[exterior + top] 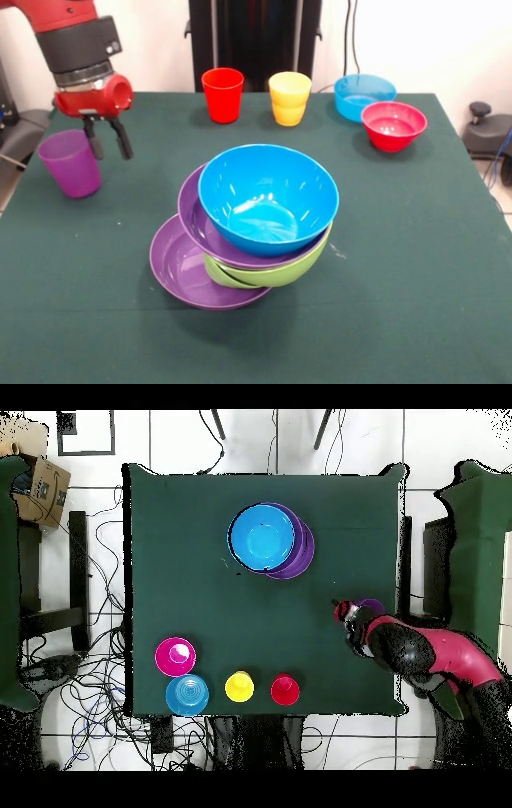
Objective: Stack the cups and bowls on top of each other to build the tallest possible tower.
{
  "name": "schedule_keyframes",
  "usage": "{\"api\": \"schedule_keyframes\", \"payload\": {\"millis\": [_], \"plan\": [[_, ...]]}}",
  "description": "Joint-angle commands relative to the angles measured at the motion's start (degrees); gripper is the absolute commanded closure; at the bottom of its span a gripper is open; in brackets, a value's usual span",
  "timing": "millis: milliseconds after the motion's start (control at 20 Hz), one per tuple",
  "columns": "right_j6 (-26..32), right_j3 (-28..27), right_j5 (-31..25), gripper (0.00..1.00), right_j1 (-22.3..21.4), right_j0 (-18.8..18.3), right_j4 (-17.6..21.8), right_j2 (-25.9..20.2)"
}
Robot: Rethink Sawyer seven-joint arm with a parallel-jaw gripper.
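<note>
The tower [256,232] stands mid-table, a lopsided heap. A blue bowl [268,200] lies on top of a purple bowl [196,224], a lime green bowl [280,274] and another purple bowl [180,268]. In the overhead view the tower [268,539] shows blue over purple. My gripper [112,150] hangs open and empty just right of the translucent purple cup [70,164] at the left edge. In the overhead view the gripper [345,614] partly covers that cup [372,604]. The red cup [222,94] and the yellow-orange cup [290,98] stand at the far edge. The small green bowl is out of view.
A small light blue bowl [364,96] and a small red bowl [394,125] sit at the far right. In the overhead view they lie at the lower left, the red bowl [175,655] above the light blue bowl [187,694]. The table has a dark green cloth [400,264].
</note>
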State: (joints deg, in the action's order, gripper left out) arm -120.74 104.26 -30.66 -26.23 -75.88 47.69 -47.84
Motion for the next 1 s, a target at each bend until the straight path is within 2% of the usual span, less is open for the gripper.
{"api": "schedule_keyframes", "payload": {"millis": [50, 200, 500, 800, 1000], "plan": [[13.96, 1.25, -1.61, 0.00, 0.75, 0.62, 2.33, -0.13], [13.53, 1.95, 0.13, 0.00, 1.53, -0.33, 4.17, 1.01], [16.42, 4.79, -1.92, 0.00, -0.94, -4.35, 3.47, -0.14], [14.52, 3.79, -0.23, 0.00, 2.41, -3.54, 6.63, 2.49], [11.71, 5.76, 0.77, 0.00, -0.32, -2.61, 7.15, 2.76]]}}
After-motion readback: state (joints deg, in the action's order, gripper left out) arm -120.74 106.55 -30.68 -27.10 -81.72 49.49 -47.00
